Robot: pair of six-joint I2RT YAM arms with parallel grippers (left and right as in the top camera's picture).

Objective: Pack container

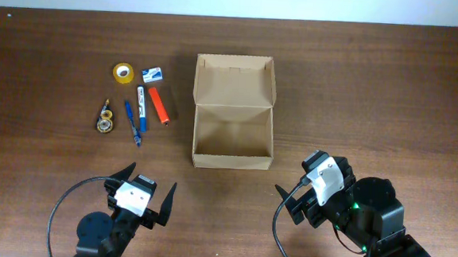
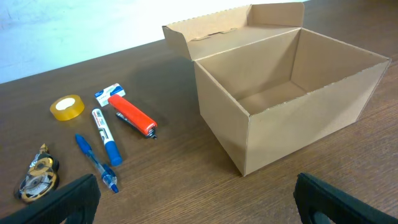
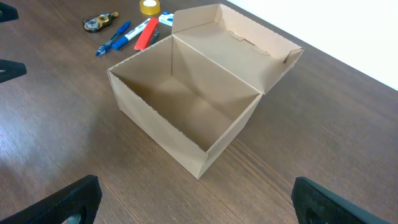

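Note:
The container [image 1: 232,161] is an open, empty brown cardboard box at the table's middle, its flap lid [image 1: 234,79] standing open at the back. It also shows in the left wrist view [image 2: 224,118] and the right wrist view [image 3: 158,134]. To its left lie a yellow tape roll [image 1: 122,72], a small white-and-blue item [image 1: 152,74], a blue-and-white marker [image 1: 141,102], an orange marker [image 1: 159,105], a blue pen [image 1: 133,123] and a small tape dispenser [image 1: 104,118]. My left gripper [image 1: 143,185] is open and empty in front of the pens. My right gripper [image 1: 297,183] is open and empty at the box's front right.
The left wrist view shows the tape roll [image 2: 66,107], orange marker [image 2: 132,115], blue-and-white marker [image 2: 106,135], blue pen [image 2: 95,162] and dispenser [image 2: 38,174] on dark wood. The table's far edge meets a white wall behind the box.

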